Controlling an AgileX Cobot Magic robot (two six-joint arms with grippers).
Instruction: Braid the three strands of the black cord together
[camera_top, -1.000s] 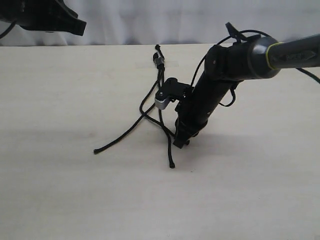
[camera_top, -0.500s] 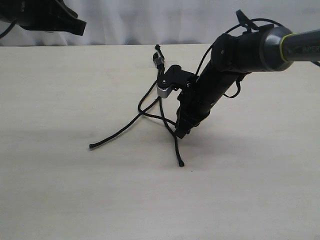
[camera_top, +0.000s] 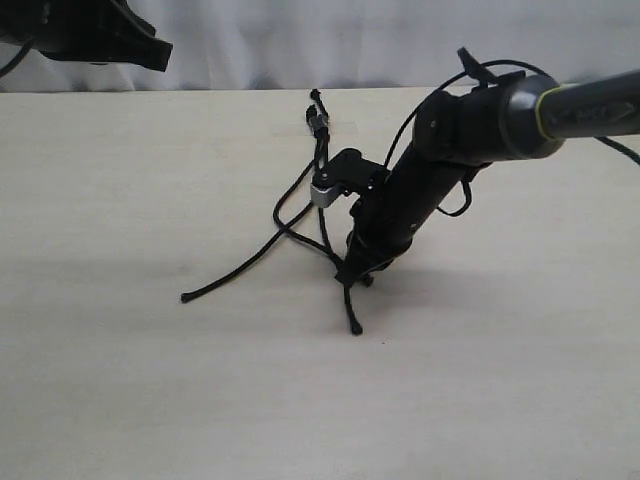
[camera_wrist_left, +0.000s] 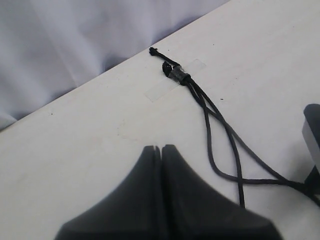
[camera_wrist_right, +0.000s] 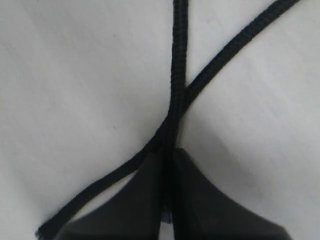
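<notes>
Clamping one strand (camera_wrist_right: 177, 60) mid-tabletop, the right gripper (camera_top: 356, 272) jaws lie along it, with the knot (camera_wrist_left: 176, 75) toward the far edge. The left gripper (camera_wrist_left: 161, 149) jaws are closed on nothing.

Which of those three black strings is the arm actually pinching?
The trailing strand, whose loose tip hangs out just below the right gripper; its jaws are shut on it. The long left strand sprawls away across the table, untouched.

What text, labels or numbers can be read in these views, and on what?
None readable.
Grey arm tube: any print is too blurred to read.
Black cord, clear tape strip, table: no visible text.
</notes>
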